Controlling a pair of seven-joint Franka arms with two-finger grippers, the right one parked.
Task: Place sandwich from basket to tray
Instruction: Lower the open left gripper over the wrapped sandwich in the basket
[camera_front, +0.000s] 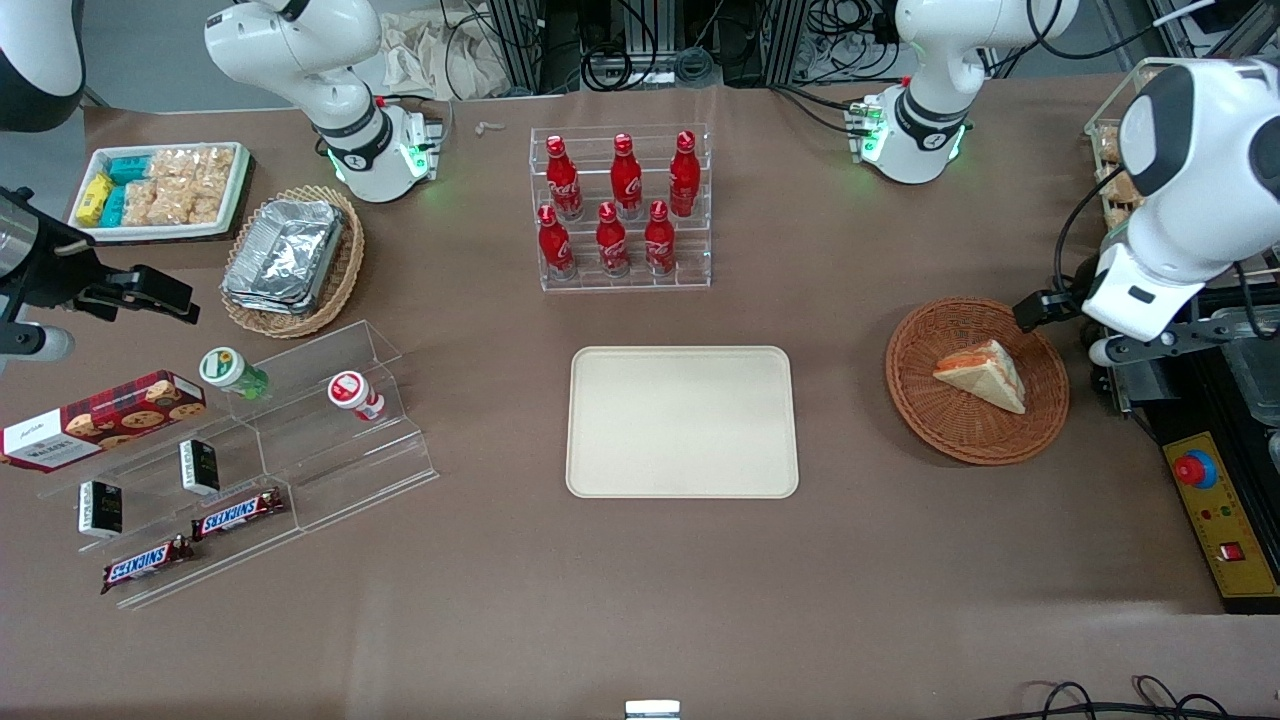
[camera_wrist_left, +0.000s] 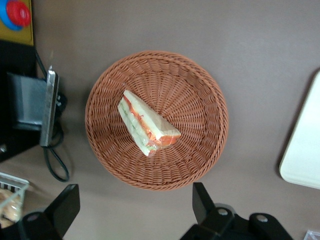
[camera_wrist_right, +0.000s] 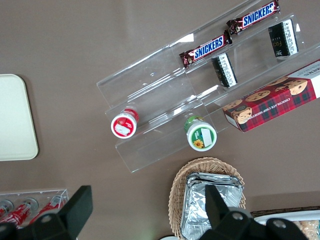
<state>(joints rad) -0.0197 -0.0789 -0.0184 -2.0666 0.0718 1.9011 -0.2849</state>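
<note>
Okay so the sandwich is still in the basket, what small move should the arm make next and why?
Probably bring the claw over the sandwich and lower it. The claw is open and hangs above the table by the basket rim, off the sandwich, and the tray has nothing on it.

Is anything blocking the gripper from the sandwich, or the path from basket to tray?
Nothing visible. The open gripper hovers above the basket, the sandwich lies uncovered in it, and only bare table separates the basket from the tray.
</note>
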